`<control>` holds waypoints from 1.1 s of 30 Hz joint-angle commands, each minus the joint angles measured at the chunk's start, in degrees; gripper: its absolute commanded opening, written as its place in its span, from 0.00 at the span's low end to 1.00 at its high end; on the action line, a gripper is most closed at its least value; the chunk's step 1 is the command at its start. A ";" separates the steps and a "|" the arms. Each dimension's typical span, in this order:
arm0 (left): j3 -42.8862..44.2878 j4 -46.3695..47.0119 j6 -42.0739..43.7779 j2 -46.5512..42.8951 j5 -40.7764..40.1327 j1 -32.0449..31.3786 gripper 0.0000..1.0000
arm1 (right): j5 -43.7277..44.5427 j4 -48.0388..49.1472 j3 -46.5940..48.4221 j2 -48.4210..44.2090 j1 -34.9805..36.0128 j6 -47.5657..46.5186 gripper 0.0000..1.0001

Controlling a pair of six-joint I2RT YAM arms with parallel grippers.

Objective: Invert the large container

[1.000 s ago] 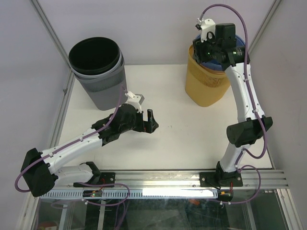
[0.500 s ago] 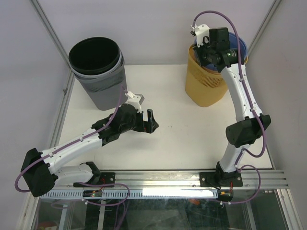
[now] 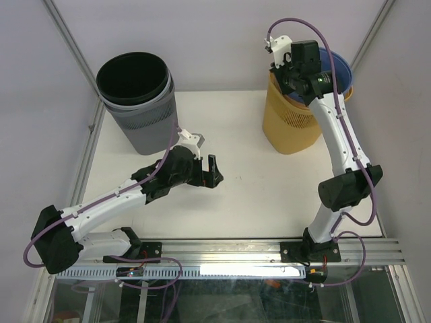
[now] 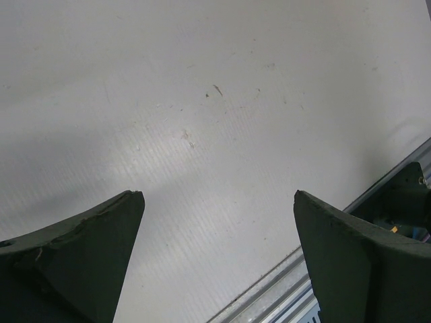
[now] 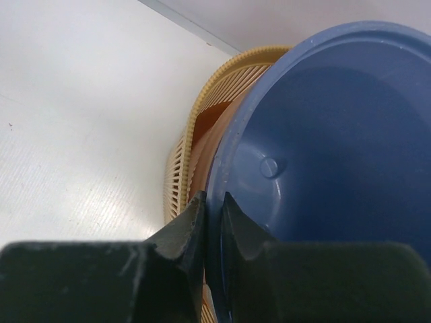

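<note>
right gripper (image 5: 212,202): jaws narrow, pinching rim of blue container (image 5: 337,134)
blue container: back right of table (image 3: 242,134), nested in yellow slatted basket (image 3: 289,128)
in the way: basket wall surrounds it
left gripper (image 4: 217,195): jaws wide, nothing held, over table
grey bin (image 3: 145,124): back left, upright, well apart

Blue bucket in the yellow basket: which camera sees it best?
The right wrist view: the blue bucket fills it, its rim pinched by the right gripper, the yellow basket around it. The top view shows only a strip of blue rim behind the arm. The left wrist view shows just table.
</note>
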 commanded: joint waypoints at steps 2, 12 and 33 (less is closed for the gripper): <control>1.62 2.79 -0.70 0.57 2.05 -0.19 0.99 | 6.20 10.48 0.99 -9.07 1.48 -2.36 0.00; 2.55 3.68 -0.30 1.70 3.45 -0.24 0.99 | 11.58 12.52 3.65 -12.27 6.41 -6.93 0.00; 43.98 11.95 -12.10 25.46 13.64 3.01 0.94 | 13.90 14.56 -4.06 -17.79 9.34 -5.39 0.00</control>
